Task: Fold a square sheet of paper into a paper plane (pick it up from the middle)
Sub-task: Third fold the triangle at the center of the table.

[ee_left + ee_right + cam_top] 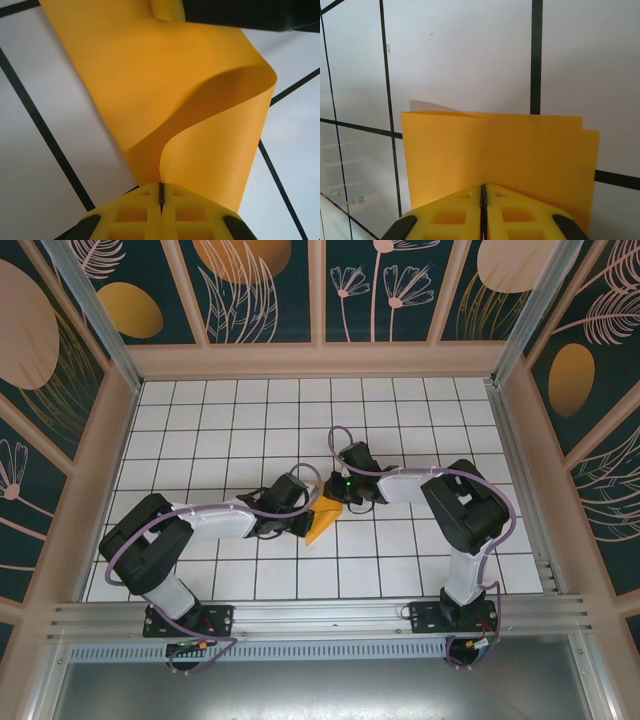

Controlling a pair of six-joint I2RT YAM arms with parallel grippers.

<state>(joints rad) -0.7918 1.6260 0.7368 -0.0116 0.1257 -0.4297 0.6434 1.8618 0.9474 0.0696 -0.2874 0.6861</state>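
On opposite sides of the paper, both grippers meet near the middle of the table. The left gripper is clamped on one edge. In its wrist view the yellow fingers press together on the paper, which curls up in a loose bend above the white tiles. The right gripper is still slightly open on the other side. Its wrist view shows the paper folded into two layers, the back one slightly offset from the front.
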